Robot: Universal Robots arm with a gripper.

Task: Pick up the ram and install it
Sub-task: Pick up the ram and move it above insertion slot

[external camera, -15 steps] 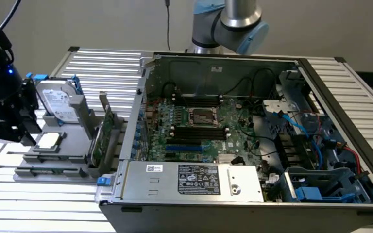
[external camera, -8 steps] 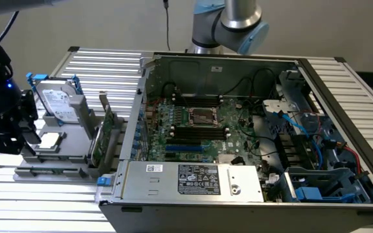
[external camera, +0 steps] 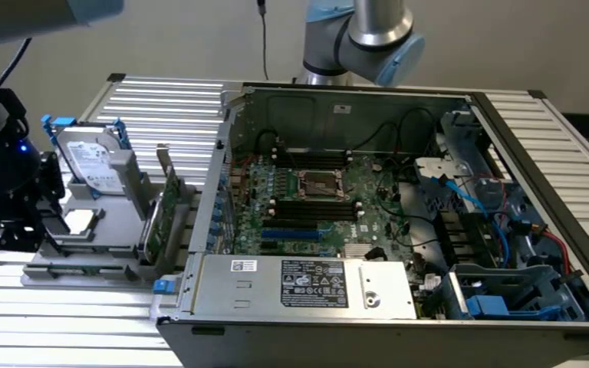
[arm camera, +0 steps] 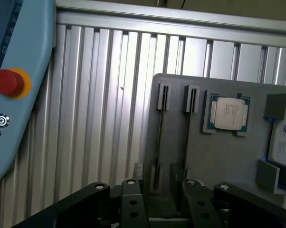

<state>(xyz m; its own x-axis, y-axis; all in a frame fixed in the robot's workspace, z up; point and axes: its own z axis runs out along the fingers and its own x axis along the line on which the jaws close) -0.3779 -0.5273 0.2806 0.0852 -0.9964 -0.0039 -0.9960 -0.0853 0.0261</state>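
Hovering at the exterior view's left, the end effector (external camera: pixel 13 234) hangs over the grey holder (external camera: pixel 105 222) on the counter (external camera: pixel 59 330), beside the open computer case (external camera: pixel 376 345). In the wrist view, its fingers (arm camera: pixel 133 190) stand apart, above the ram (arm camera: pixel 157 133), which sits edge-on in a slot of the holder.

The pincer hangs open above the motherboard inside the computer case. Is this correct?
No. The pincer hangs open above the gray parts holder outside the computer case, not above the motherboard. The wrist view shows it.
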